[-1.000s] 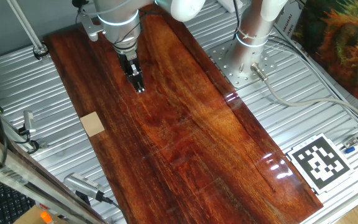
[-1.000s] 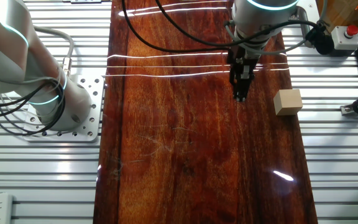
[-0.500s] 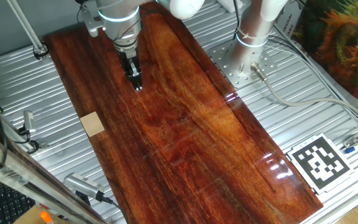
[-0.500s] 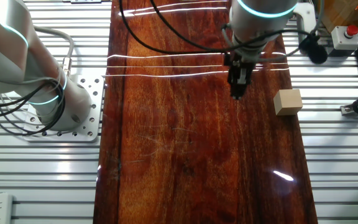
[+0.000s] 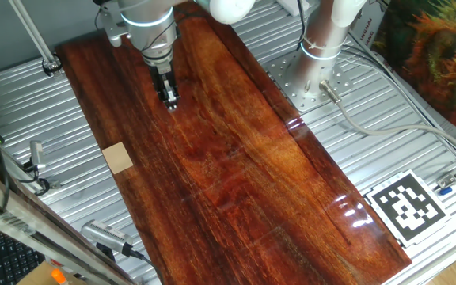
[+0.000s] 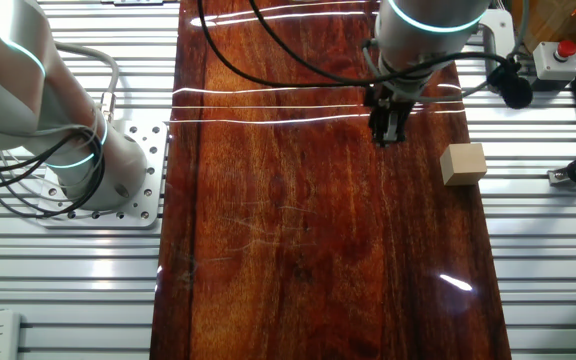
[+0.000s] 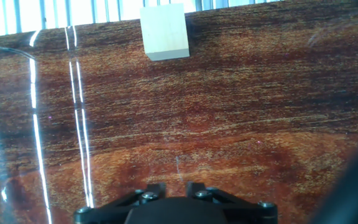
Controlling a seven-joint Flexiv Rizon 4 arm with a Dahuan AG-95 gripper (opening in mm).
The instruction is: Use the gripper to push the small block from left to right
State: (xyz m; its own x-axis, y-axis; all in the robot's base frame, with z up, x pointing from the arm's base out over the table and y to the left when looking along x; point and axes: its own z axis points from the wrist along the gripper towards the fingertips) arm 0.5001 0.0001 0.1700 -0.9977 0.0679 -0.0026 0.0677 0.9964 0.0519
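Observation:
The small block is a pale tan wooden cube that sits at the left edge of the dark wooden board. It also shows at the board's right edge in the other fixed view and at the top of the hand view. The gripper is the narrow black tip under the arm's light blue ring. It hangs over the board's far part, apart from the block and empty. It also shows in the other fixed view. In the hand view its jaws stand close together.
A white upright post on a round base stands right of the board. A black-and-white printed marker lies at the near right. Cables run over the ribbed metal table. Metal clamps sit left of the block.
The gripper has moved a little toward the far end of the board and away from the block. The block has not moved.

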